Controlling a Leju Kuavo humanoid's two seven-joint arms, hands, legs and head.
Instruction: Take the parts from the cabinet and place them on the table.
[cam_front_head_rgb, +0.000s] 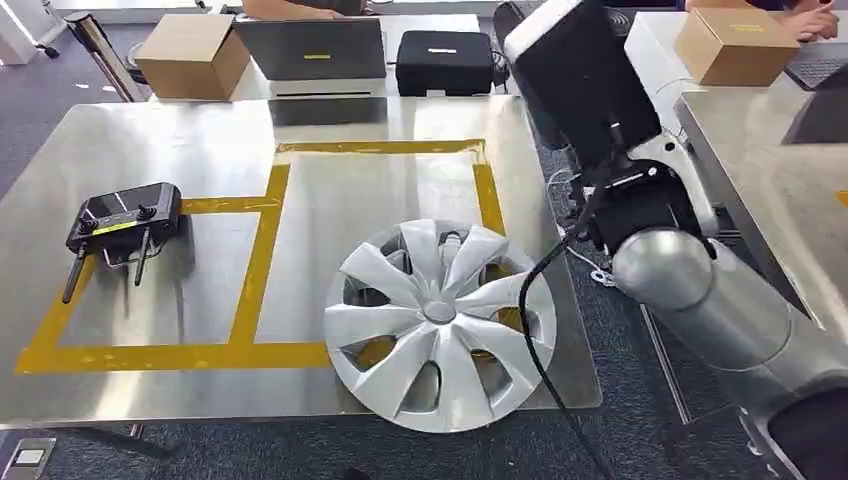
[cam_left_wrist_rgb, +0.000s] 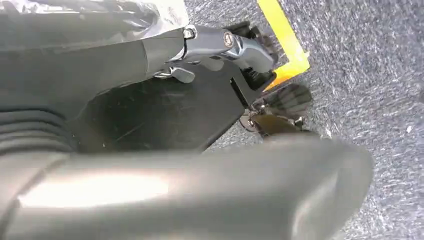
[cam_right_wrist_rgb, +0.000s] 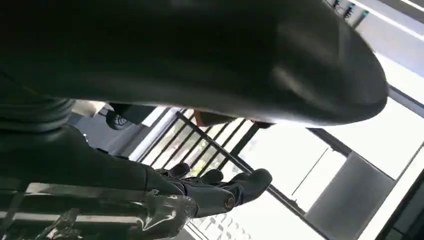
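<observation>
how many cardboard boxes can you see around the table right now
2. One cardboard box sits past the table's far left corner, beside a laptop. The other box rests on the neighbouring surface at the far right. The raised right arm may hide more.

Your steel table and what lies on it

You have a brushed-metal table (cam_front_head_rgb: 160, 140) marked with yellow tape rectangles (cam_front_head_rgb: 262, 250); a silver multi-spoke plastic wheel cover (cam_front_head_rgb: 440, 322) lies flat at its near right corner, overhanging the edge, and a black handheld controller with two antennas (cam_front_head_rgb: 122, 222) rests well apart on the left.
</observation>
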